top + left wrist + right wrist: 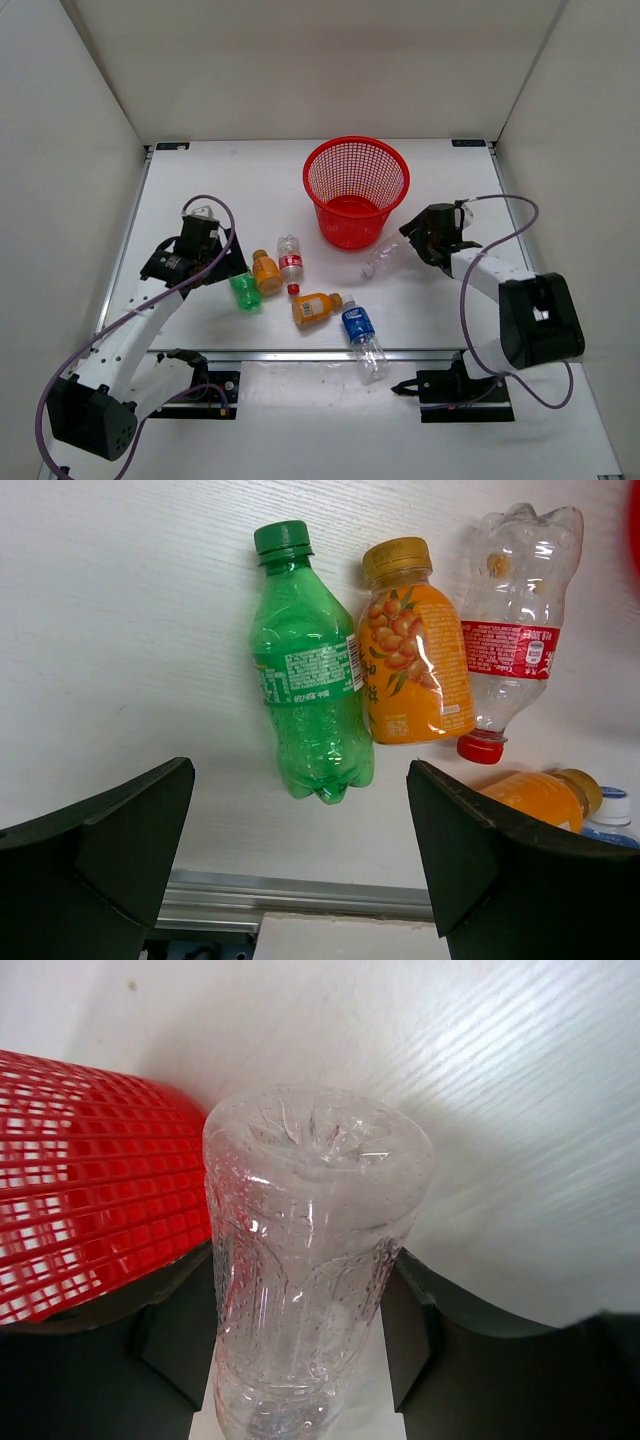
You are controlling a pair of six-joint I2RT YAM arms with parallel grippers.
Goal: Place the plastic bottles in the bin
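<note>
The red mesh bin (356, 190) stands upright at the back middle of the table. My right gripper (415, 246) is shut on a clear unlabelled bottle (385, 260) just right of the bin; in the right wrist view the bottle (310, 1260) sits between the jaws with the bin wall (90, 1200) at left. My left gripper (222, 264) is open and empty, just left of the green bottle (310, 705). Beside it lie an orange bottle (410, 665) and a red-label bottle (515, 630). A second orange bottle (315, 308) and a blue-label bottle (362, 335) lie nearer the front.
A small red cap (294, 289) lies at the mouth of the red-label bottle. A metal rail (300, 354) runs along the table's front edge. White walls enclose the table on three sides.
</note>
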